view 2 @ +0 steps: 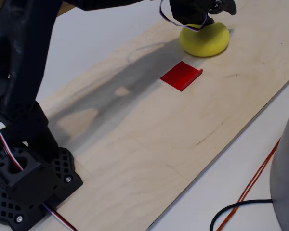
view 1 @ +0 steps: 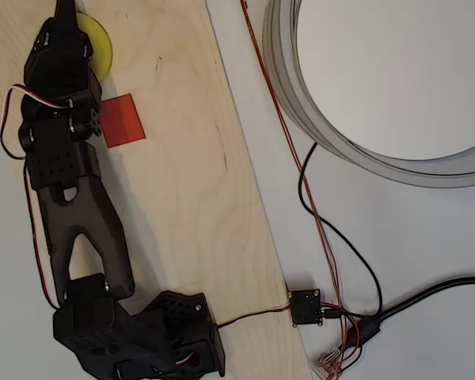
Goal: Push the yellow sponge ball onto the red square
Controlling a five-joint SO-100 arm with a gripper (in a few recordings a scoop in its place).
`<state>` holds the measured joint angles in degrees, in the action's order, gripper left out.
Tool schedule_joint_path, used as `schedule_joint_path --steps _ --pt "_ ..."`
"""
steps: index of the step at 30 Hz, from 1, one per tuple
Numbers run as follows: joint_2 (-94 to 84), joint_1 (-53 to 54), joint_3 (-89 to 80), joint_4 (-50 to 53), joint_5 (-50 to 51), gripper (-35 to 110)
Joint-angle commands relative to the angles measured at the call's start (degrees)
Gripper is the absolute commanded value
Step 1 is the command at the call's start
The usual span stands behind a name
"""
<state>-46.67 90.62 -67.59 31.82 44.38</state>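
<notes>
The yellow sponge ball [view 1: 101, 46] lies on the wooden board [view 1: 190, 198] near its far end, half covered by my black arm in the overhead view. In the fixed view my gripper [view 2: 209, 10] is down low right beside the yellow sponge ball [view 2: 205, 39]. The fingertips [view 1: 65, 8] run to the picture's edge, so their state is not readable. The red square [view 1: 123, 120] lies flat on the board beside my wrist, a short way from the ball; in the fixed view the red square [view 2: 181, 75] sits just in front of the ball with a gap between them.
My arm's base [view 2: 24, 178] stands at one end of the board. Off the board on the white table are a large grey ring [view 1: 364, 150], a small black circuit box [view 1: 306, 306], and black and orange cables [view 1: 332, 237].
</notes>
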Motion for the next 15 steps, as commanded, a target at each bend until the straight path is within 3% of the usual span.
schedule_joint_path --steps 1,15 --pt "-3.6 1.7 -5.2 2.7 0.4 20" --pt "-13.4 2.5 -19.4 -1.5 -0.4 20"
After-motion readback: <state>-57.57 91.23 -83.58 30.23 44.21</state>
